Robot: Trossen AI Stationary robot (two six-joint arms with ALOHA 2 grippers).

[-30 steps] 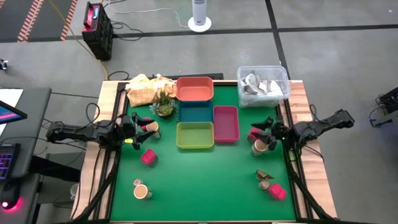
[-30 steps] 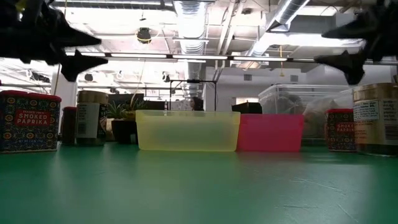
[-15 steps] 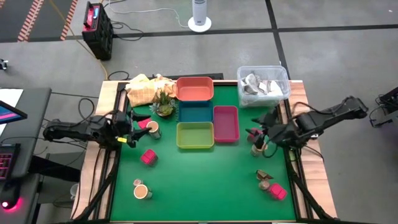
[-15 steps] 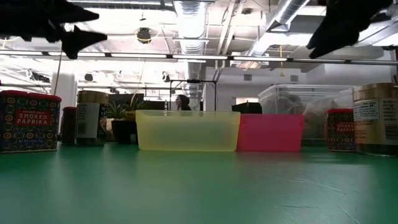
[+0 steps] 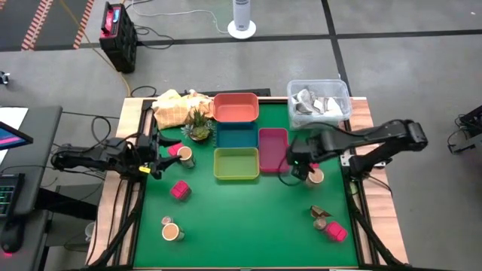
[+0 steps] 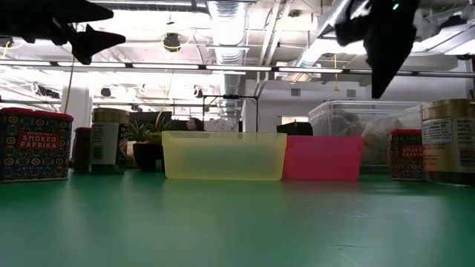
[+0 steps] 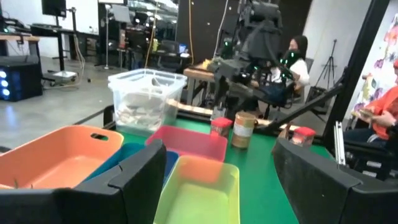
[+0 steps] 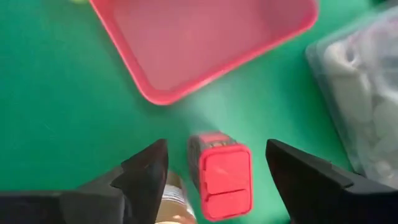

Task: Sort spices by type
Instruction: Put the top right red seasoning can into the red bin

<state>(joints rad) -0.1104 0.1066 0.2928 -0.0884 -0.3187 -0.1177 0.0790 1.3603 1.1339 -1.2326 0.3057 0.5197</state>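
My right hand (image 8: 214, 168) hangs open over a red spice tin (image 8: 224, 183), and my left hand (image 5: 156, 156) waits open at the left side.

From above, I see my right hand just beside the pink tray (image 5: 273, 148), with its fingers (image 8: 146, 171) spread wide on both sides of the red spice tin and holding nothing. A round tan jar (image 5: 315, 176) stands right by that tin on the green tabletop (image 5: 241, 218). My left hand holds nothing too, near a tan jar (image 5: 185, 156) and a magenta tin (image 5: 172, 150). More spices sit apart: a magenta block (image 5: 180, 190), a jar (image 5: 172, 231), and a magenta block (image 5: 336, 232) by small brown lumps (image 5: 319, 214). The yellow tray (image 5: 236, 163) has nothing in it.
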